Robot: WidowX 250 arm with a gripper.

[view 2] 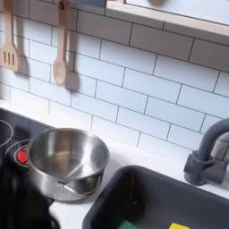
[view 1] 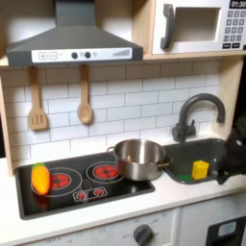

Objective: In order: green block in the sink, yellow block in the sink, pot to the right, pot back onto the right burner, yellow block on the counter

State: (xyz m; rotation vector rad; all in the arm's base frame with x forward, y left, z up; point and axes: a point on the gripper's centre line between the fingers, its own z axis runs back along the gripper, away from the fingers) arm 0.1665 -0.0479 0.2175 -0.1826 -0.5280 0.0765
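The steel pot (view 1: 139, 159) (view 2: 66, 162) stands at the black cooktop's right edge, just left of the dark grey sink (view 1: 209, 150) (view 2: 148, 192). In the basin, near its front, lies the yellow block (view 1: 200, 170) (view 2: 180, 226). The green block (view 1: 180, 177) (view 2: 128, 224) lies to its left in both exterior views. My dark gripper (view 1: 225, 169) hangs over the sink's right end at the first exterior view's right edge, to the right of the yellow block. Its fingers blur into the dark basin. The cream counter (view 1: 183, 195) surrounds cooktop and sink.
An orange oval toy (view 1: 39, 178) sits on the left burner. The curved faucet (view 1: 195, 113) (view 2: 208, 156) rises behind the sink. A wooden spatula (view 1: 36, 99) and a wooden spoon (view 1: 85, 96) (view 2: 60, 43) hang on the tiled wall. A microwave (view 1: 197, 26) is at upper right.
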